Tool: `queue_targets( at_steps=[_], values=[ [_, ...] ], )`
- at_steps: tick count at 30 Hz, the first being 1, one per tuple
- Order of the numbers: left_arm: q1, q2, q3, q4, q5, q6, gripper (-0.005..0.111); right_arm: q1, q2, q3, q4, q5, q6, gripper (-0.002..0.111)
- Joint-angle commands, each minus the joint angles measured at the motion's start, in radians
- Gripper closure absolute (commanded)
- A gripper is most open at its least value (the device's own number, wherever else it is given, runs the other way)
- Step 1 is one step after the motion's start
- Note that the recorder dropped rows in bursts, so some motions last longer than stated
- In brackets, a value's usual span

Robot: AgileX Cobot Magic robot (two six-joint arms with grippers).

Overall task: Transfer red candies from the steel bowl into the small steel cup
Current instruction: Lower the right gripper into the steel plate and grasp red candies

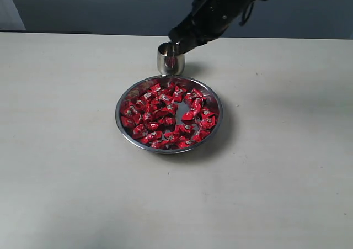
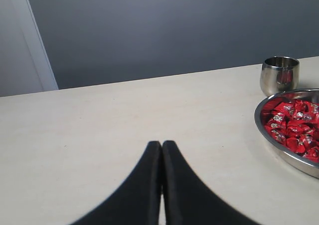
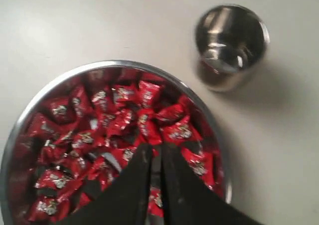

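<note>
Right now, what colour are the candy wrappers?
Red candies: shiny red foil, pale marks; best in right wrist view.

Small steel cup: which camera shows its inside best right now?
The right wrist view: it looks down into the small steel cup, whole mouth unblocked, if a little blurred. The left wrist view shows only its side and rim, sharply. In the exterior view the right end effector overlaps its rim.
</note>
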Motion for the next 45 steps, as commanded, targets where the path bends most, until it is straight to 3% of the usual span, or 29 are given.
queue_targets(
  at_steps=[1,3,12,18,30,38,45],
  values=[
    [-0.006,-0.005,0.002,-0.004,-0.006,-0.004,0.106,0.064,0.059,-0.065,-0.029,0.018,-0.026,0.069],
    [-0.006,-0.005,0.002,-0.004,-0.006,-0.004,0.106,0.081,0.085,-0.084,-0.029,0.018,-0.014,0.058],
    [-0.006,-0.005,0.002,-0.004,-0.006,-0.004,0.106,0.091,0.171,-0.103,-0.096,-0.017,0.092,0.076],
    [-0.006,-0.005,0.002,-0.004,-0.006,-0.004,0.106,0.091,0.214,-0.103,-0.096,-0.037,0.092,0.062],
    [-0.006,-0.005,0.002,-0.004,-0.006,-0.004,0.106,0.091,0.275,-0.103,-0.067,-0.175,0.114,0.062],
    [-0.006,-0.005,0.002,-0.004,-0.006,-0.004,0.106,0.091,0.258,-0.132,-0.160,0.189,0.114,0.062],
    [-0.006,-0.005,0.002,-0.004,-0.006,-0.004,0.106,0.091,0.254,-0.152,-0.308,0.233,0.173,0.062]
  ],
)
